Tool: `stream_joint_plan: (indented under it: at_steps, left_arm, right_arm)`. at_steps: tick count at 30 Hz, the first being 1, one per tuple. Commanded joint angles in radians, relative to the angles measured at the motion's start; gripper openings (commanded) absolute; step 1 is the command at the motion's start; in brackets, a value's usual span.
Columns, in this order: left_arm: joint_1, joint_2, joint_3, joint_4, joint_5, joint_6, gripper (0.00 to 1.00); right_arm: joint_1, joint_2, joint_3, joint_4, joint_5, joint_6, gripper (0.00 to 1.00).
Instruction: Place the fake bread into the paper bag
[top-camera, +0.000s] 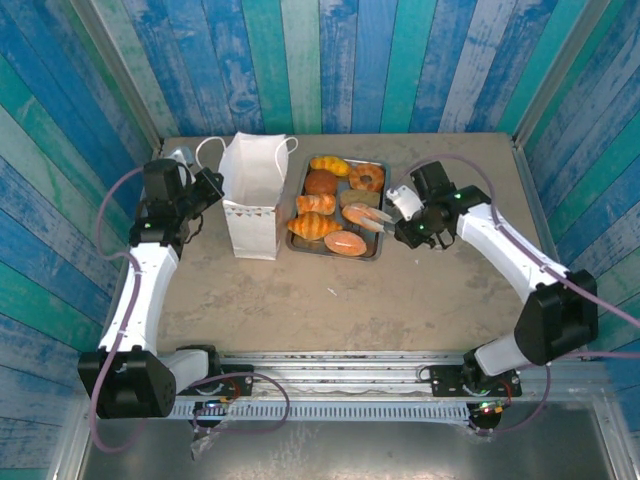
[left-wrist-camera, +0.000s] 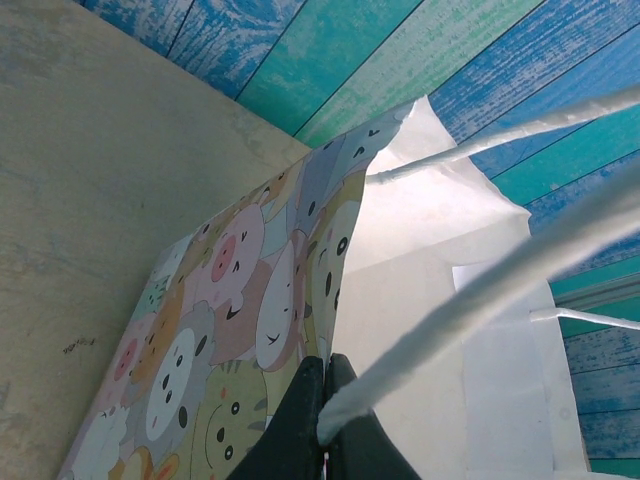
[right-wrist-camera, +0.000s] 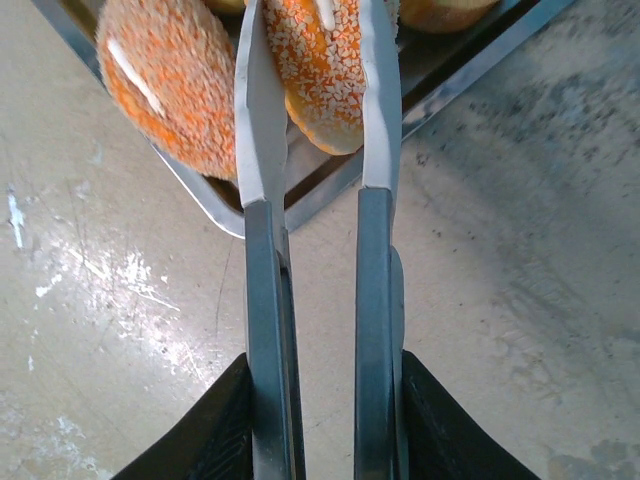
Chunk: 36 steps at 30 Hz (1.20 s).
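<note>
Tongs (right-wrist-camera: 262, 300) flank a seeded bun (right-wrist-camera: 322, 85) in the tray (right-wrist-camera: 335, 188); the bag (top-camera: 250, 205) stands just left of it.
We see the right tool (right-wrist-camera: 322, 400) clamped on the metal tongs, the bun's long axis lying along the blades, its rounded end toward the tool. The other bread (top-camera: 314, 226) lies in the tray, croissants lengthwise across it. The left tool (left-wrist-camera: 327, 368) is pinched together on the bag's rim; the bag is upright on the tabletop (top-camera: 400, 300), mouth open upward.

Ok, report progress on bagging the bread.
Done: nothing visibly bagged; all eight glossy pastries sit on the grey metal tray. In hand: left claw pinches the white paper bag's rim; right claw's metal tongs straddle a seeded orange bun. Left: every pastry.
</note>
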Motion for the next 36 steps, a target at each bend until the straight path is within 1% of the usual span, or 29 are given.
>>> stream_joint_plan:
  at_steps: [1, 7, 11, 15, 19, 24, 29, 32, 36]
  left_arm:
    - [0.005, -0.008, -0.013, 0.043, 0.027, -0.020, 0.00]
    - [0.005, -0.003, -0.016, 0.047, 0.032, -0.022, 0.00]
    - [0.005, -0.003, -0.018, 0.048, 0.032, -0.022, 0.00]
    - [0.005, -0.003, -0.021, 0.048, 0.032, -0.021, 0.00]
    - [0.005, 0.001, -0.023, 0.050, 0.038, -0.019, 0.00]
    - [0.006, -0.003, -0.032, 0.059, 0.044, -0.024, 0.00]
    - [0.006, -0.006, -0.033, 0.058, 0.047, -0.024, 0.00]
    - [0.006, -0.009, -0.035, 0.058, 0.047, -0.026, 0.00]
    - [0.006, -0.012, -0.038, 0.059, 0.047, -0.027, 0.00]
  right_arm:
    - [0.008, -0.077, 0.039, 0.055, -0.016, 0.023, 0.23]
    - [0.030, -0.173, 0.089, 0.092, -0.038, 0.054, 0.22]
    - [0.060, -0.235, 0.125, 0.162, -0.044, 0.075, 0.22]
    - [0.107, -0.256, 0.193, 0.201, -0.019, 0.087, 0.21]
    - [0.186, -0.220, 0.298, 0.203, 0.051, 0.064, 0.21]
    - [0.312, -0.142, 0.411, 0.251, 0.073, 0.043, 0.21]
    - [0.422, -0.029, 0.489, 0.307, 0.069, 0.065, 0.21]
    - [0.461, 0.049, 0.518, 0.318, 0.074, 0.106, 0.21]
    - [0.476, 0.117, 0.518, 0.327, 0.077, 0.171, 0.21]
